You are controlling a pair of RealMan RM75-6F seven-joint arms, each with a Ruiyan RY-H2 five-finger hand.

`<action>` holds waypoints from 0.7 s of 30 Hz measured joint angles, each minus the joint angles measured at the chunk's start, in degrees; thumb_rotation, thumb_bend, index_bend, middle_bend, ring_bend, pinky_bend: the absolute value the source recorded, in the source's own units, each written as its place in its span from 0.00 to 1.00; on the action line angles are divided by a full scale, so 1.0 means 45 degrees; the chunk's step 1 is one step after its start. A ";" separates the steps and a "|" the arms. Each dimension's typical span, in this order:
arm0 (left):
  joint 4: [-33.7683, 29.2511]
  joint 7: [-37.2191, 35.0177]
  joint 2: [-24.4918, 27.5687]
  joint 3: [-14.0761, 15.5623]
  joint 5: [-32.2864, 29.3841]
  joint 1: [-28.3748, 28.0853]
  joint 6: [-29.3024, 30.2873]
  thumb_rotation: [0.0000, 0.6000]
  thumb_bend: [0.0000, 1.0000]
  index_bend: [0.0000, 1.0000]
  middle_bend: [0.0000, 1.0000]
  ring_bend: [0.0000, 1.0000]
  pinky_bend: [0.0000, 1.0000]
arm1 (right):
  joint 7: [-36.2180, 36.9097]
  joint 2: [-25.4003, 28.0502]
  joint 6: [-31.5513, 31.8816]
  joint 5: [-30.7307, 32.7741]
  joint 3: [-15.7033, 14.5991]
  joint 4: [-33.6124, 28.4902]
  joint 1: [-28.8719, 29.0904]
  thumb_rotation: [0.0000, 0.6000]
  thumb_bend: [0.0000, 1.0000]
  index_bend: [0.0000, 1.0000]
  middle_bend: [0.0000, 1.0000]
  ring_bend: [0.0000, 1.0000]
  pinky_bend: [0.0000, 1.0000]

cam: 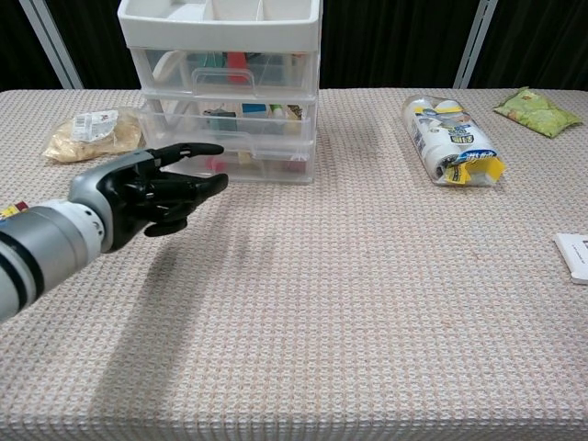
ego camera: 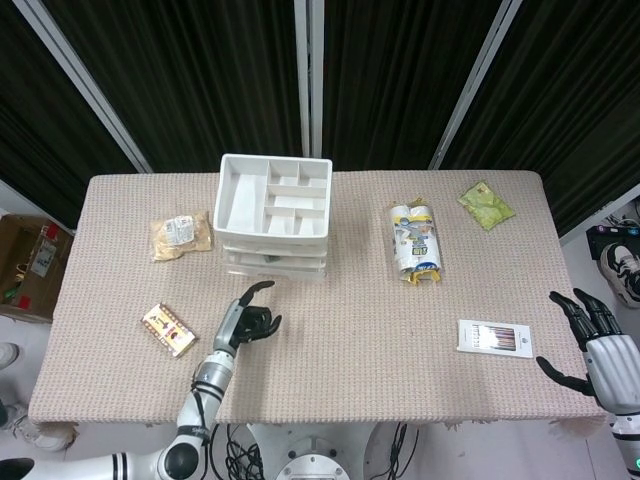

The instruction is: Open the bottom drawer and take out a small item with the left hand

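A white three-drawer unit (ego camera: 273,210) stands at the back centre-left, with a compartment tray on top. Its clear bottom drawer (cam: 241,165) looks closed, and small red and pink items show through its front. My black left hand (cam: 152,195) hovers over the table in front of and left of that drawer, apart from it. Its fingers are loosely extended toward the drawer and hold nothing. From above, the left hand (ego camera: 249,321) is a short way nearer the table's front than the unit. My right hand (ego camera: 592,336) hangs off the table's right edge with its fingers spread.
A tan snack bag (ego camera: 181,236) lies left of the drawers, and a small red-and-yellow packet (ego camera: 168,330) lies left of my left hand. To the right are a wrapped white pack (ego camera: 416,242), a green bag (ego camera: 486,204) and a pencil box (ego camera: 494,336).
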 measured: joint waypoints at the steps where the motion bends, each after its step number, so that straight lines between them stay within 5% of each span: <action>1: -0.0121 0.0443 0.0222 0.0157 0.0417 0.0004 0.0170 1.00 0.34 0.27 0.78 0.91 1.00 | 0.0026 -0.0014 -0.0007 -0.0007 -0.0006 0.0028 0.0005 1.00 0.13 0.00 0.14 0.00 0.10; 9: 0.0312 0.4020 0.1085 0.0366 0.2931 -0.0642 0.1488 1.00 0.32 0.24 0.78 0.91 1.00 | 0.0189 0.0010 0.0126 0.0008 0.0003 0.0167 -0.0041 1.00 0.13 0.00 0.14 0.00 0.10; 21: 0.1966 0.7629 0.1070 0.0072 0.1210 -0.2297 0.0224 1.00 0.27 0.27 0.81 0.93 1.00 | 0.0597 -0.0026 0.0162 0.0255 0.0006 0.0525 -0.0167 1.00 0.13 0.00 0.14 0.00 0.10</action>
